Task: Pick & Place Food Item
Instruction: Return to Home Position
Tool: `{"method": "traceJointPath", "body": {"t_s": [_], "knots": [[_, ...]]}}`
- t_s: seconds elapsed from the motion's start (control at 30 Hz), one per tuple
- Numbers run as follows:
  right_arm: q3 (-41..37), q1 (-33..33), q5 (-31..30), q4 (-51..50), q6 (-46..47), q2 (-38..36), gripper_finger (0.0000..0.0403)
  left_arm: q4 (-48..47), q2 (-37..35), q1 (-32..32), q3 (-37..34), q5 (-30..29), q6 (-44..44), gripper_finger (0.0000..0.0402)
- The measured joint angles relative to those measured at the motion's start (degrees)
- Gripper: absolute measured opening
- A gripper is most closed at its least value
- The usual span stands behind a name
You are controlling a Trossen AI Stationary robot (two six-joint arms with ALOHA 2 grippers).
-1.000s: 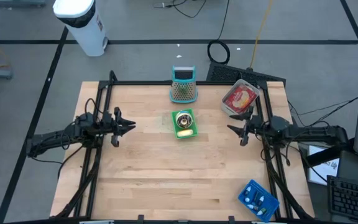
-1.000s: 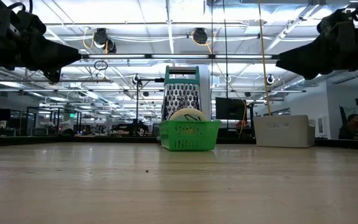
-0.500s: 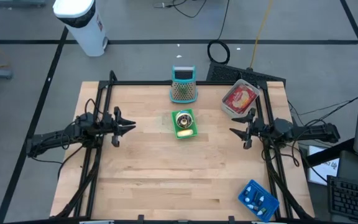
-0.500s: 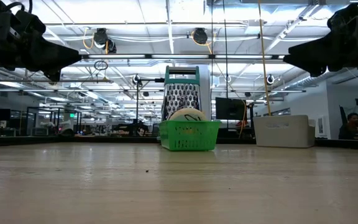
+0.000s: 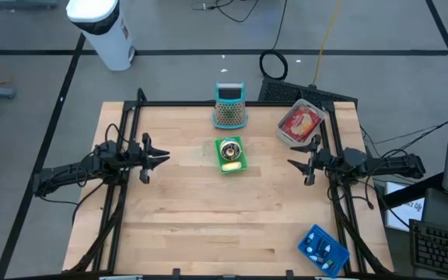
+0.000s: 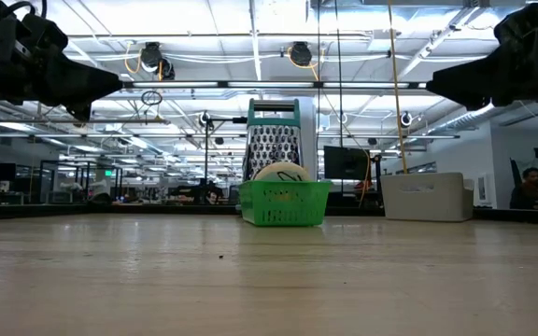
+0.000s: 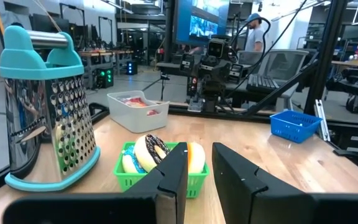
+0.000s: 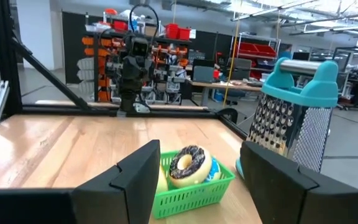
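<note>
Treat the red popcorn bag (image 5: 300, 120), lying in the gray bin (image 6: 428, 201) at the far right of the table (image 5: 208, 225), as light and crushable; pinch its edge; left pincer (image 5: 163, 159) gapes narrowly, right pincer (image 5: 293, 162) wide, both empty.

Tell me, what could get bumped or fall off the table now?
The gray bin holding the red popcorn bag sits close to the right hand, so a stray swing there might nudge it. The blue bin lies near the front edge of the table, so a bump could perhaps push it off. The grater stands tall just behind the green basket and may tip if knocked.
</note>
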State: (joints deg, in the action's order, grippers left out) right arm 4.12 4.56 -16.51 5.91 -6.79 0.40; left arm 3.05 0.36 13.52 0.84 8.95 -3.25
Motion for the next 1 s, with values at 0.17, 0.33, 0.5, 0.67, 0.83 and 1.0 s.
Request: {"method": "traceJointPath", "body": {"t_s": [0.17, 0.33, 0.5, 0.67, 0.83, 1.0], "knots": [[0.0, 0.0, 0.0, 0.7, 0.0, 0.0, 0.0214, 0.0, 0.0, 0.0, 0.0, 0.0, 0.0, 0.0074], [0.0, 0.0, 0.0, 0.9, 0.0, 0.0, 0.0214, 0.1, 0.0, 0.0, 0.0, 0.0, 0.0, 0.0074], [0.0, 0.0, 0.1, 1.0, 0.1, 0.0, 0.0211, 0.1, 0.0, 0.0, 0.0, 0.0, 0.0, 0.0074], [0.0, 0.0, 0.1, 1.1, 0.1, 0.0, 0.0214, 0.1, 0.0, 0.0, 0.0, 0.0, 0.0, 0.0074], [0.0, 0.0, 0.1, 1.1, 0.1, 0.0, 0.0213, 0.1, 0.0, 0.0, 0.0, 0.0, 0.0, 0.0074], [0.0, 0.0, 0.1, 1.1, 0.1, 0.0, 0.0211, 0.1, 0.0, 0.0, 0.0, 0.0, 0.0, 0.0074]]}}
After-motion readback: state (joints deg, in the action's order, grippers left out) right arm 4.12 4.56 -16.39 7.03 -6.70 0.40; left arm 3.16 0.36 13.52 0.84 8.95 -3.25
